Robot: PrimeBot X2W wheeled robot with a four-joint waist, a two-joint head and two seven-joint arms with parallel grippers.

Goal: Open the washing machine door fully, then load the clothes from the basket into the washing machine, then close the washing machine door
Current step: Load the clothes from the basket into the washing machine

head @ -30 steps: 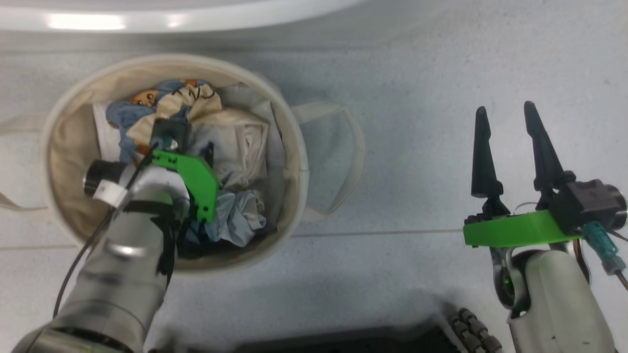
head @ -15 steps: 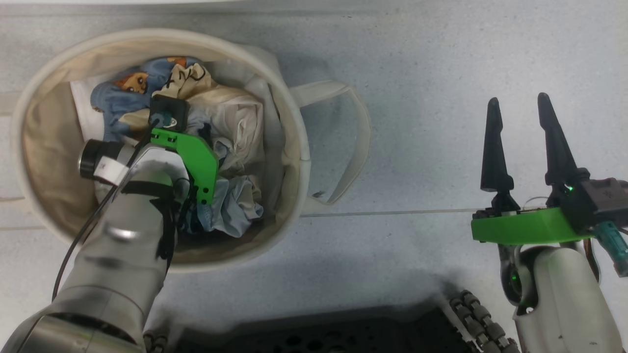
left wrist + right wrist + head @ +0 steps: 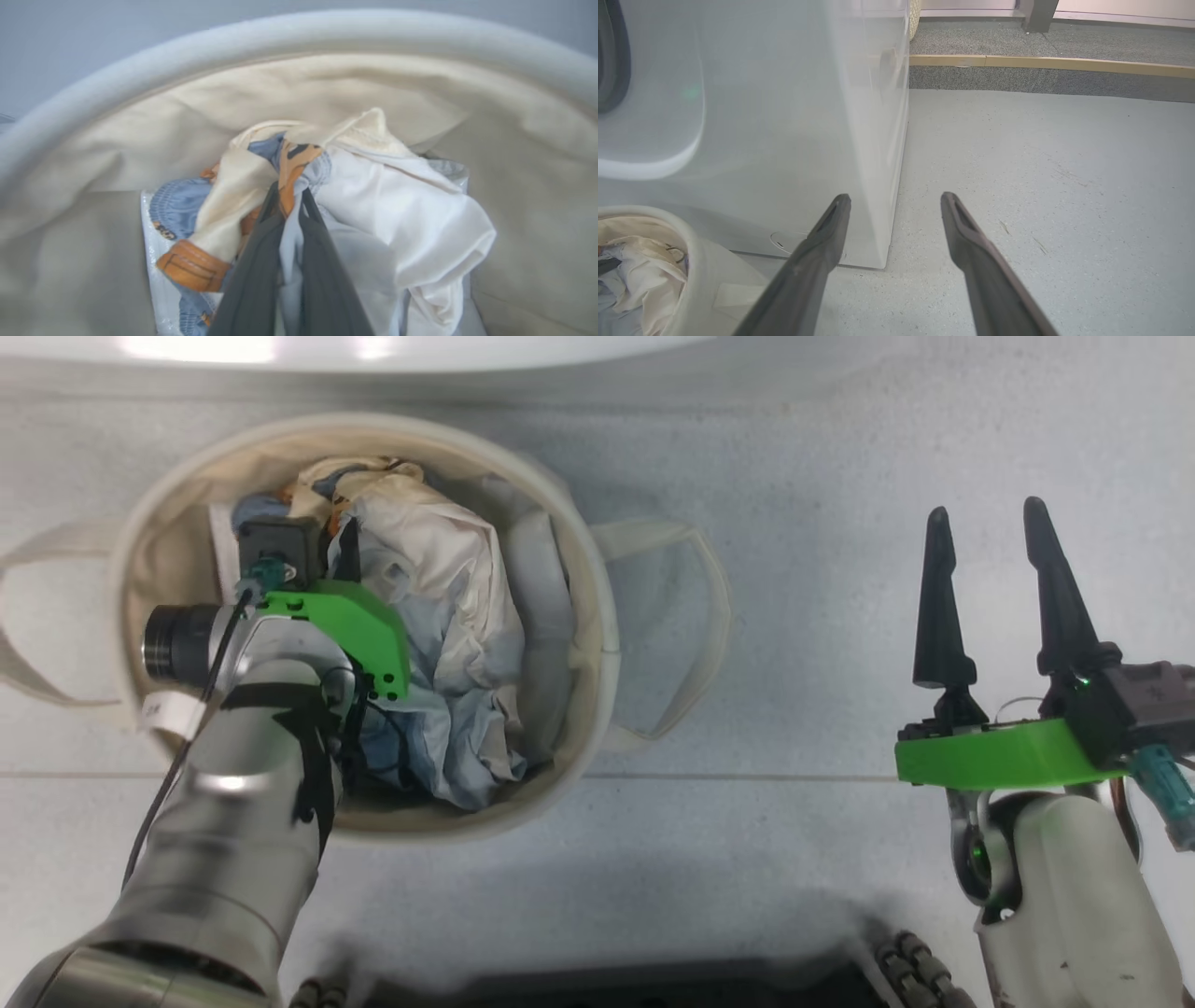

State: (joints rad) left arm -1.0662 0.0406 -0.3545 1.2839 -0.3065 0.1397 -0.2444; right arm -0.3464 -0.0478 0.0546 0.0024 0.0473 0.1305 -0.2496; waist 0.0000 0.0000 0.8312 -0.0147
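The basket (image 3: 597, 616) stands on the floor in front of the washing machine (image 3: 784, 116). It holds the clothes (image 3: 448, 597), a bundle of cream, pale grey and light-blue printed fabric. My left gripper (image 3: 288, 198) reaches down into the basket, its fingers shut on a bunch of cream and orange-printed cloth. In the head view its green wrist bracket (image 3: 355, 625) sits over the bundle. My right gripper (image 3: 990, 523) hovers open above bare floor, right of the basket, with nothing between its fingers. The washing machine door is out of view.
A flat white sheet (image 3: 154, 261) lies under the clothes against the basket's inner wall. The machine's white front edge (image 3: 373, 350) runs along the top of the head view. A raised grey ledge with wooden trim (image 3: 1045, 63) lies beyond the machine. My dark base (image 3: 653, 989) is at the bottom.
My left gripper has gone from open to shut on the clothes, and the fabric has bunched up around it. The head camera shifted a little. The right gripper stays open.
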